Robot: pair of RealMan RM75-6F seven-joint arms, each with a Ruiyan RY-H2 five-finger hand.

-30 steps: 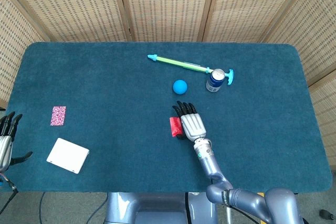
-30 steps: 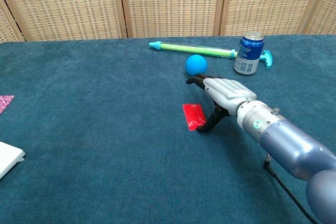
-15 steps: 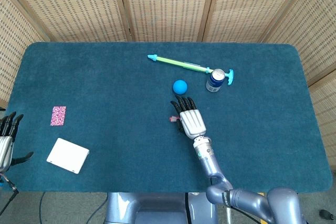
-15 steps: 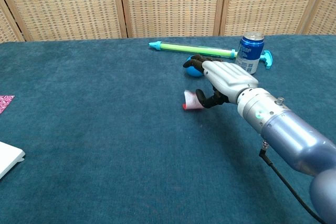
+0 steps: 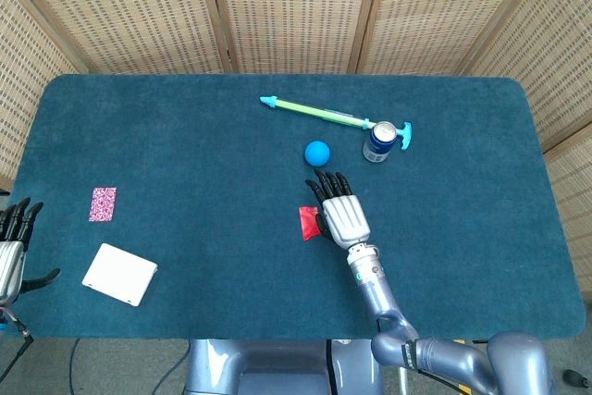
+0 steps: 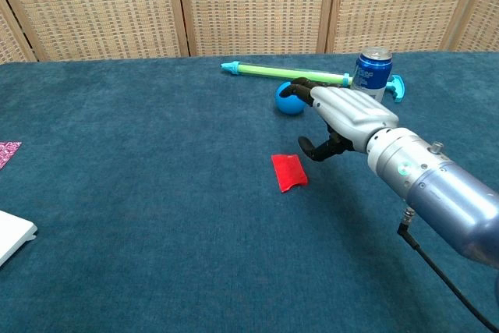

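A: Where's the right hand [image 6: 343, 118] in relation to the red packet [image 6: 288, 171]?

B: Hovering above it, fingers apart, gripping nothing. The packet lies flat on the blue surface [image 5: 185, 154], just to the hand's left and under the thumb, not touching it. The blue ball [image 6: 290, 99] sits just past the fingertips.

A: How would the packet handle?

B: Thin, light and probably floppy, I'd judge; a pinch at one raised edge looks best, since it lies flat against the cloth.

A: And the left hand [image 5: 11, 242]?

B: At the near-left edge, fingers spread, empty, near the white box [image 5: 119, 274].
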